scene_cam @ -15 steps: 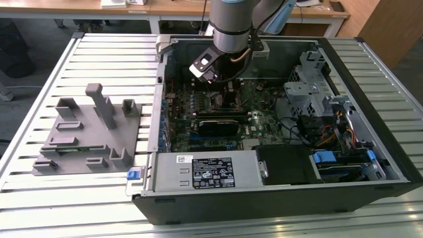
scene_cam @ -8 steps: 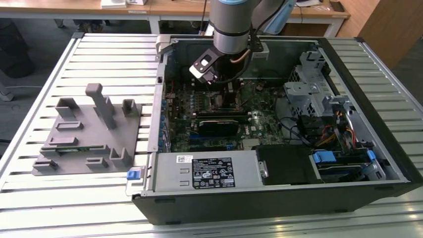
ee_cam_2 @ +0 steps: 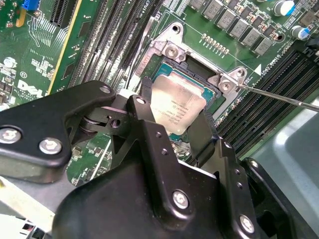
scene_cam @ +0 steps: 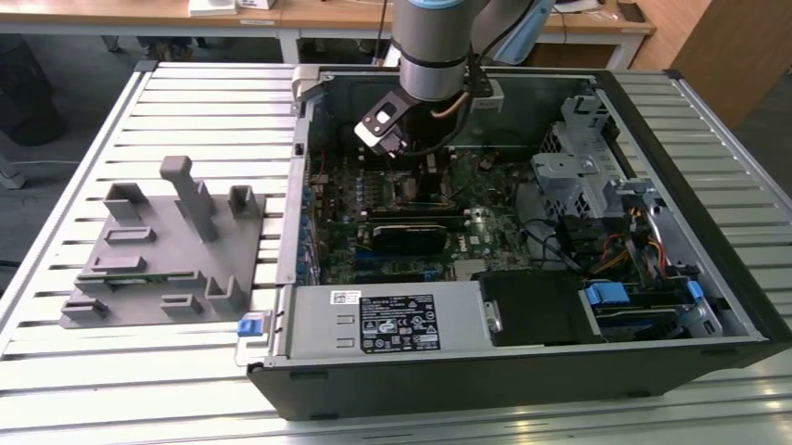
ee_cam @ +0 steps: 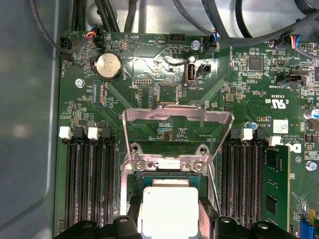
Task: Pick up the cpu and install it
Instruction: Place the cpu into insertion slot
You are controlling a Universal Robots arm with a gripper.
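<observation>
The cpu (ee_cam_2: 177, 110), a small square chip with a silvery-grey top, sits at the motherboard's socket with a teal edge showing along one side. In the first wrist view the cpu (ee_cam: 168, 205) lies just below the raised load plate (ee_cam: 177, 118). My gripper (ee_cam_2: 175, 99) reaches down over the socket, and its black fingers (ee_cam_2: 145, 102) press against two opposite edges of the chip. It looks shut on the cpu. In the exterior view the arm (scene_cam: 427, 56) reaches down into the open computer case (scene_cam: 693, 204) above the board.
Memory slots (ee_cam: 89, 184) flank the socket on both sides, and a thin socket lever (ee_cam_2: 279, 98) sticks out beside it. Cables (ee_cam: 239, 25) hang near the board's edge. A drive cage (scene_cam: 581, 176) and power supply (scene_cam: 384, 320) crowd the case. A grey fixture (scene_cam: 167, 246) stands outside it.
</observation>
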